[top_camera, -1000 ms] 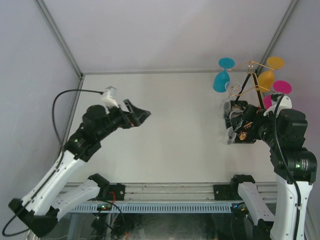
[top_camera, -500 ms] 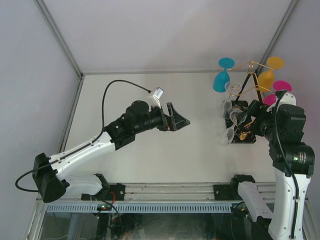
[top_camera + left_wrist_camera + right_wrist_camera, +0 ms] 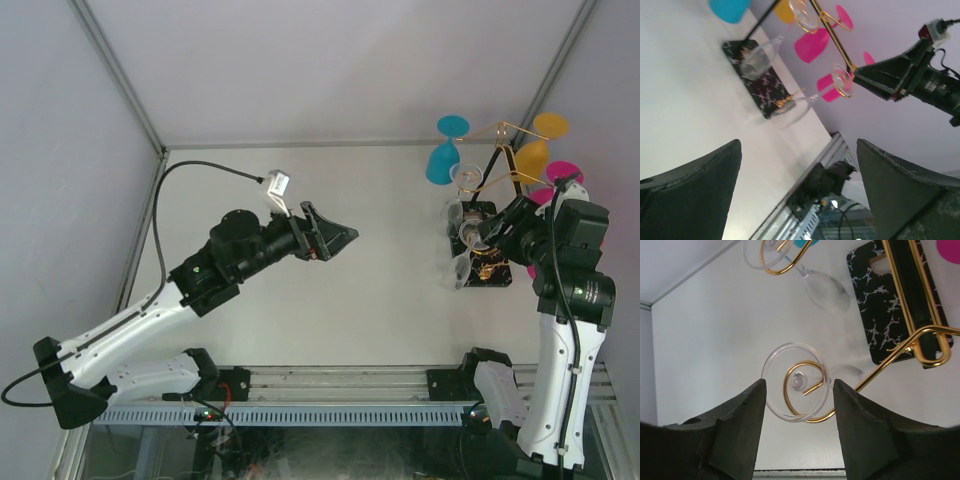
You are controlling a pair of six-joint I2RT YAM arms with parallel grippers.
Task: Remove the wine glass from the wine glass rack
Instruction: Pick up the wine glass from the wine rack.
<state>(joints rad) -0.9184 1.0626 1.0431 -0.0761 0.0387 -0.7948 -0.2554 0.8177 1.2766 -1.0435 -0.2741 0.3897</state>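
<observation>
The wine glass rack (image 3: 497, 152) is a gold wire stand on a black marbled base (image 3: 880, 310) at the table's right. Clear, teal, yellow and pink glasses hang upside down from its loops. In the right wrist view, one clear wine glass (image 3: 796, 381) hangs by its foot in a curled loop. My right gripper (image 3: 799, 390) is partly open, one finger on each side of that foot, not touching it. My left gripper (image 3: 338, 238) is open and empty above mid-table, pointing toward the rack (image 3: 830, 30).
A second clear glass (image 3: 824, 290) hangs closer to the base. A teal glass (image 3: 442, 160), a yellow glass (image 3: 532, 155) and a pink glass (image 3: 563, 174) hang on the far arms. Grey walls stand right behind the rack. A metal rail (image 3: 340, 385) runs along the near edge.
My left arm swung right toward the middle of the table, then drew back a little. My right gripper shifted slightly at the rack, partly closing around the clear glass's foot.
</observation>
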